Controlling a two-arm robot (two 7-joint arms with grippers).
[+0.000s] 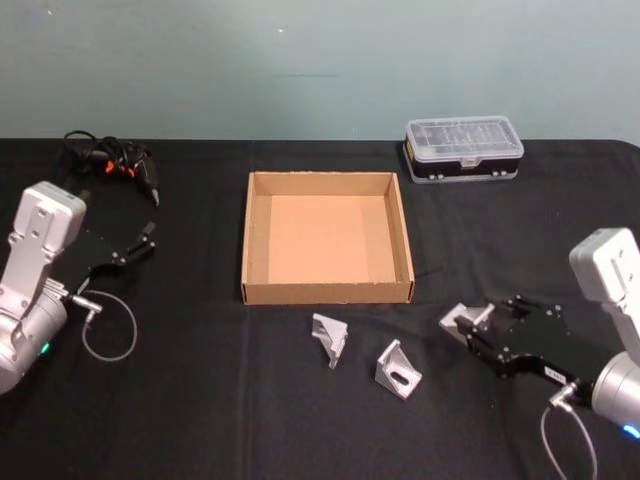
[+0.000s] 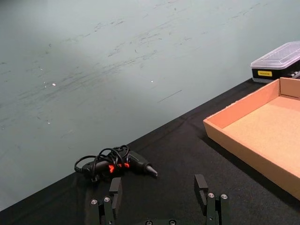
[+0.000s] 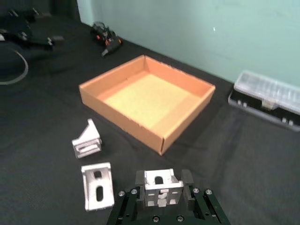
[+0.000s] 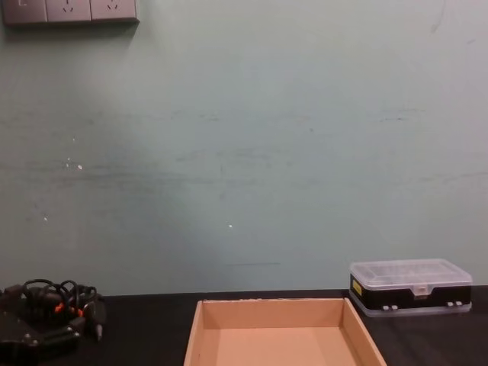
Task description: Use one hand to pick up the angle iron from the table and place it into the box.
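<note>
Although the right gripper (image 1: 465, 328) is clamped on an angle iron (image 3: 161, 190), the box (image 1: 325, 292) holds nothing: its floor is bare cardboard from wall to wall.

Findings:
- Right gripper: near right of the table (image 1: 200, 400), pointing left toward the near right corner of the box. Its fingers (image 3: 139, 180) are drawn in against both sides of the iron, which sits upright between them. Whether the iron has left the cloth cannot be told.
- Held iron: near and to the right of the box, apart from its front wall.
- Second iron (image 1: 330, 338): on the table just near of the front wall, untouched.
- Third iron (image 1: 398, 368): nearer again and slightly right, between the second iron and the right gripper, untouched.
- Left gripper (image 2: 158, 197): far left of the table, well apart from the box, fingers spread wide with nothing between them. Idle.
- Case (image 1: 463, 150) and corded tool (image 1: 110, 165): at the far edge, clear of the work.

Assessment: the grasp looks made, so the pick is roughly at its midpoint. Outstanding are whatever remains of the lift, the carry left and away over the front wall, and the release inside. No iron is delivered, and two more lie loose should they also be required.
</note>
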